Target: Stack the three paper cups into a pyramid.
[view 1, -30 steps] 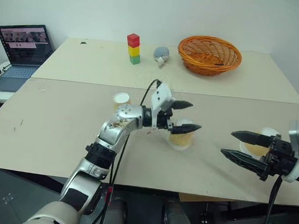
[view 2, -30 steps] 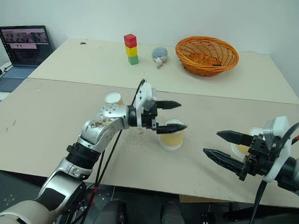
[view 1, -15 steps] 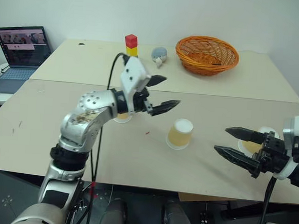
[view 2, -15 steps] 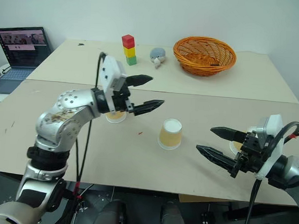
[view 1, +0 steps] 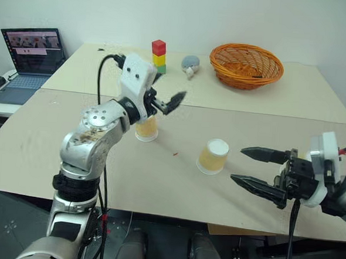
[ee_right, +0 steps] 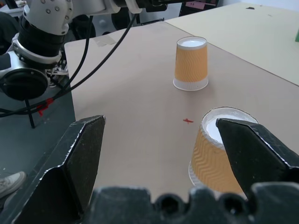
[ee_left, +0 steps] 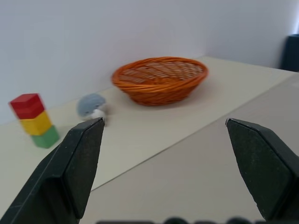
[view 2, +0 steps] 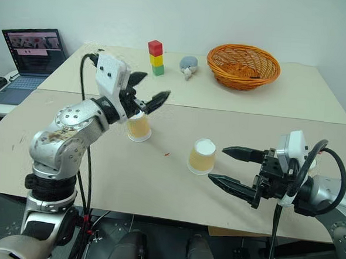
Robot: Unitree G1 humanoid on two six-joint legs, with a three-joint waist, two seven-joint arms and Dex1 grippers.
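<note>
Three tan paper cups stand upside down on the near table. One cup point(view 1: 213, 156) is in the middle, another cup point(view 1: 147, 128) is farther left, and the third is mostly hidden behind my right gripper. My left gripper point(view 1: 172, 102) hangs open and empty in the air just above the left cup, pointing toward the far table. My right gripper point(view 1: 237, 164) is open and level, its tips a short way right of the middle cup. The right wrist view has the middle cup point(ee_right: 217, 154) close to one of its fingers point(ee_right: 257, 149), and the left cup point(ee_right: 192, 64) farther off.
On the far table stand an orange wicker basket point(view 1: 246, 63), a red-yellow-green block tower point(view 1: 159, 55) and a small grey toy point(view 1: 190, 64). An open laptop point(view 1: 30, 56) sits at the far left. The near table's front edge runs just below my right gripper.
My left gripper left the middle cup, swung left and upward, and turned toward the far table, ending over the left cup. My right gripper edged left toward the middle cup. Both stayed open.
</note>
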